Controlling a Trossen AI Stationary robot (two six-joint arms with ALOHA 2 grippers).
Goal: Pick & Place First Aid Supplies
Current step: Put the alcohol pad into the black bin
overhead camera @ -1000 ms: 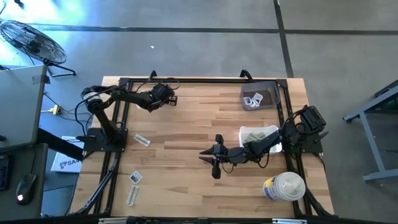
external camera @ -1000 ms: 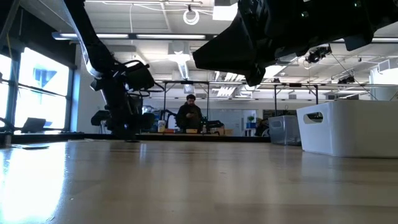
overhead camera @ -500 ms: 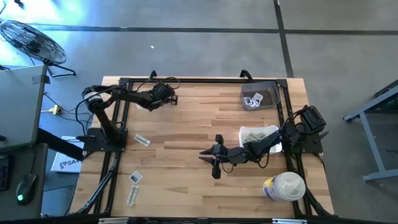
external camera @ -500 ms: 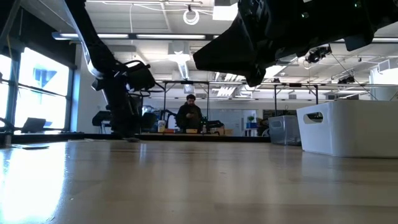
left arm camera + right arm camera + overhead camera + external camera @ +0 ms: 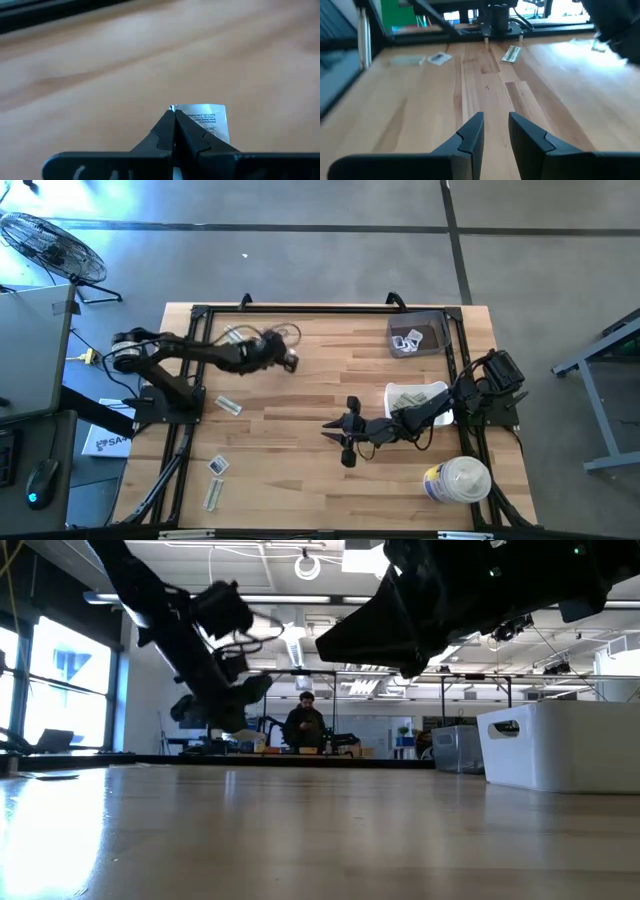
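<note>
My left gripper [image 5: 287,361] hangs over the far middle of the table, shut on a small square white sachet [image 5: 207,120] with dark print. In the low view my left gripper [image 5: 245,690] is well above the tabletop. My right gripper [image 5: 341,432] is open and empty at the table's middle, its fingers [image 5: 472,132] well above bare wood. A pale strip wrapper [image 5: 228,405], a square sachet [image 5: 218,465] and another strip [image 5: 212,495] lie flat at the left. My left gripper pinches the sachet by one corner [image 5: 176,108] between its two shut fingertips. The rest of the sachet sticks out to one side of the fingers. It is lifted clear of the table.
A grey bin [image 5: 440,330] holding packets stands at the far right. A white bin [image 5: 392,392] with packets sits by the right arm and shows in the low view [image 5: 560,745]. A large white round tub [image 5: 458,480] stands near the right front. A person [image 5: 305,725] stands in the room behind.
My left gripper has left the table's far edge, risen off the tabletop and swung toward the right and near side, now shut on the sachet. My right gripper has stayed still.
</note>
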